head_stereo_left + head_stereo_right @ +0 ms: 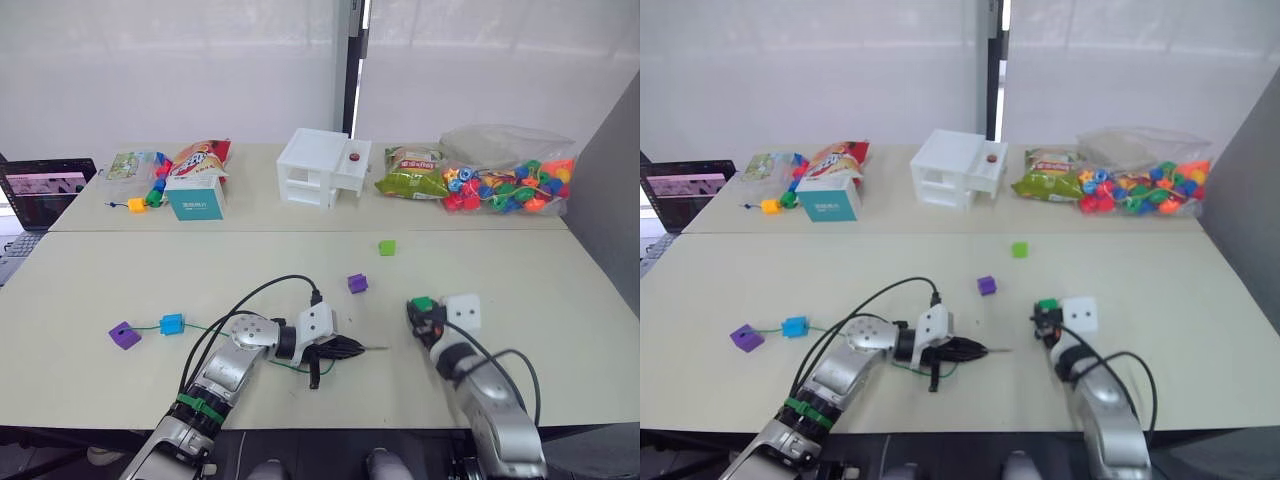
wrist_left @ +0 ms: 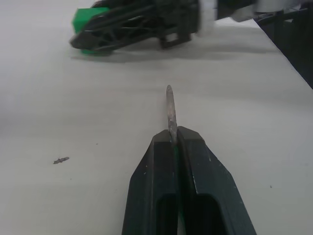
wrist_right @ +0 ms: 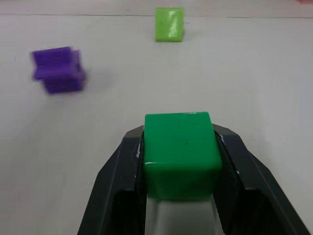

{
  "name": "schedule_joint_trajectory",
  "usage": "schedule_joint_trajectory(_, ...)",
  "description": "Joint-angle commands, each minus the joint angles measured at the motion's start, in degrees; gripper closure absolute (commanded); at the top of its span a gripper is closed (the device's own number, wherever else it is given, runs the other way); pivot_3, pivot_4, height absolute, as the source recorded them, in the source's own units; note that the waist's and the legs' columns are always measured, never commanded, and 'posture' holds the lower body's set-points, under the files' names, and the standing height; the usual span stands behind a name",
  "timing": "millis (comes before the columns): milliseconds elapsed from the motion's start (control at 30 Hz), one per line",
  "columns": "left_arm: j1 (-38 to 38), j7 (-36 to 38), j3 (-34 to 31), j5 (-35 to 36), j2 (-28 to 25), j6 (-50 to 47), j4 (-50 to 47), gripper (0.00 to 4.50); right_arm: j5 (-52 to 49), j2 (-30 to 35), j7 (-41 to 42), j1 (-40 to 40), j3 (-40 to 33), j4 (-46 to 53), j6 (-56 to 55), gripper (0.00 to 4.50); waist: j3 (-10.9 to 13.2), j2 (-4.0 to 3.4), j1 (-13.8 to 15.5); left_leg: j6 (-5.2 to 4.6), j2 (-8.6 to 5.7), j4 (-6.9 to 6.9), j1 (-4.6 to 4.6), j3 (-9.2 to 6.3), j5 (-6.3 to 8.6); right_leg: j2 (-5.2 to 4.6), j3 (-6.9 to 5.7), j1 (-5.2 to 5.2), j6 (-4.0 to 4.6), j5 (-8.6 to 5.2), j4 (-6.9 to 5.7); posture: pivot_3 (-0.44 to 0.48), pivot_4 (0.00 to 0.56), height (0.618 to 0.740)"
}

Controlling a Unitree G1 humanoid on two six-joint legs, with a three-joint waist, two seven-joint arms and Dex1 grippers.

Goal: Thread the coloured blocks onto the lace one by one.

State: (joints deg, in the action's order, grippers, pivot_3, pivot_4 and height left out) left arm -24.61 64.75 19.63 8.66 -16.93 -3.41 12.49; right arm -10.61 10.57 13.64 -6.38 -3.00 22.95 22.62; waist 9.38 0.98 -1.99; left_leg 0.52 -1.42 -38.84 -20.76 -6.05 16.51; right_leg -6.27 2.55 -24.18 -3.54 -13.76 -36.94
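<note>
Two grips I hold: left gripper point(image 2: 172, 142) pinching the lace's stiff silvery tip point(image 2: 169, 110), right gripper point(image 3: 180, 147) clamping the light, rigid dark green cube point(image 3: 181, 147) by opposite faces.

Both eye views are taken from head height, angled forward and down across the surface point(image 1: 560, 290). Each wrist view is set low and close behind its own hand. The dark green block point(image 3: 182, 147) is shared by all views.

Blocks: two purple point(image 1: 357, 283) point(image 1: 124, 335), two green point(image 1: 387, 247) point(image 1: 422, 303), one blue point(image 1: 171, 323).
</note>
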Motion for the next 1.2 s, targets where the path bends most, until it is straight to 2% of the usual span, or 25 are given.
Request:
schedule_joint_trajectory(33, -0.1, 0.6, -0.1, 1.5, 0.6, -0.5, -1.4, 4.5, -2.5, 0.0, -0.7, -4.2, 0.0, 9.8, 4.1, 3.3, 0.0, 0.0, 0.0, 0.0, 0.0, -0.03, 0.0, 0.01, 0.0, 0.0, 0.0, 0.03, 0.0, 0.0, 0.04, 0.0, 0.15, 0.74)
schedule_joint_trajectory(200, -1.1, 1.9, 0.3, 1.6, 1.6, 0.0, 0.3, 4.5, -3.5, -2.6, -3.8, -8.9, 1.3, 15.9, 8.6, 3.3, 0.0, 0.01, -0.1, 0.0, 0.03, -0.03, 0.06, 0.03, 0.0, 0.04, 0.02, 0.08, -0.01, -0.01, 0.06, 0.0, 0.15, 0.74)
schedule_joint_trajectory(467, -3.5, 4.7, 1.0, 1.2, 2.6, 0.8, 3.3, 4.5, -3.2, -5.4, -6.6, -10.8, 3.0, 14.8, 9.5, 3.3, 0.0, 0.01, 0.2, 0.01, 0.02, -0.03, 0.04, 0.02, 0.0, 0.03, 0.02, 0.08, -0.01, -0.01, 0.09, 0.0, 0.15, 0.74)
schedule_joint_trajectory(533, -3.7, 5.1, 0.9, 1.0, 2.5, 1.1, 3.9, 4.5, -3.9, -6.1, -6.8, -11.1, 2.6, 15.2, 9.2, 2.27, 0.0, 0.01, 0.3, 0.0, 0.02, -0.01, 0.04, 0.01, 0.0, 0.04, 0.01, 0.07, -0.01, -0.01, 0.09, 0.0, 0.15, 0.74)
schedule_joint_trajectory(633, -3.9, 5.5, 0.7, 0.8, 2.5, 1.6, 4.6, 4.5, -5.5, -6.2, -6.3, -10.8, 2.2, 16.5, 9.3, 1.24, 0.0, 0.01, 0.5, 0.0, 0.02, 0.0, 0.04, -0.01, 0.0, 0.04, -0.01, 0.06, 0.0, -0.01, 0.07, 0.0, 0.15, 0.74)
schedule_joint_trajectory(733, -4.0, 5.3, 0.6, 0.7, 2.6, 1.6, 4.8, 4.5, -11.5, -4.8, -2.0, -10.1, 0.7, 19.7, 9.4, 0.28, 0.0, 0.01, 0.8, 0.0, 0.02, -0.01, 0.04, -0.01, 0.0, 0.04, -0.01, 0.07, 0.0, -0.01, 0.08, 0.0, 0.15, 0.74)
schedule_joint_trajectory(767, -3.8, 5.4, 0.7, 0.6, 2.5, 1.6, 4.8, 4.5, -14.8, -3.3, -0.3, -9.5, -1.6, 21.1, 10.2, 0.03, 0.0, 0.01, 0.8, 0.01, 0.02, -0.01, 0.03, -0.01, 0.0, 0.04, -0.01, 0.06, 0.0, -0.01, 0.09, 0.0, 0.15, 0.74)
schedule_joint_trajectory(900, -3.2, 5.4, 0.8, 0.5, 2.3, 1.7, 4.5, 4.5, -24.8, 4.4, 3.8, -5.6, -10.9, 22.6, 14.4, 0.03, 0.0, 0.01, 0.9, 0.0, 0.02, -0.03, 0.06, -0.02, 0.0, 0.05, -0.03, 0.15, -0.01, -0.01, 0.13, 0.0, 0.15, 0.74)
schedule_joint_trajectory(967, -3.2, 4.8, 0.5, 0.4, 2.3, 1.6, 4.5, 4.5, -26.9, 13.3, 8.7, -1.5, -14.2, 19.6, 17.1, 0.03, 0.0, 0.04, 1.0, 0.0, 0.02, -0.05, 0.05, 0.0, 0.0, 0.05, -0.03, 0.22, -0.01, -0.01, 0.24, 0.0, 0.15, 0.74)
schedule_joint_trajectory(1033, -3.2, 4.1, 0.3, 0.4, 2.5, 1.4, 4.6, 4.5, -25.8, 22.3, 15.2, 3.2, -13.9, 14.6, 17.9, 0.03, 0.0, 0.02, 0.9, 0.0, 0.01, -0.06, 0.08, 0.06, 0.0, 0.05, -0.01, 0.26, -0.01, -0.01, 0.24, 0.0, 0.15, 0.74)
schedule_joint_trajectory(1100, -3.0, 3.8, 0.3, 0.3, 2.3, 1.2, 3.8, 4.5, -23.7, 30.7, 22.5, 8.4, -10.5, 8.4, 16.8, 0.03, 0.0, 0.04, 0.8, -0.02, 0.02, -0.04, 0.11, 0.13, -0.01, 0.05, 0.01, 0.33, -0.02, -0.02, 0.39, 0.0, 0.15, 0.74)
schedule_joint_trajectory(1200, -2.8, 3.6, 0.2, 0.4, 1.6, 0.8, 2.8, 4.5, -21.1, 37.7, 29.9, 14.0, -5.2, 2.6, 15.4, 0.03, 0.0, 0.04, 0.9, -0.06, 0.12, 0.0, 0.27, 0.07, 0.02, 0.15, -0.04, 0.47, -0.01, -0.02, 0.35, 0.0, 0.15, 0.74)
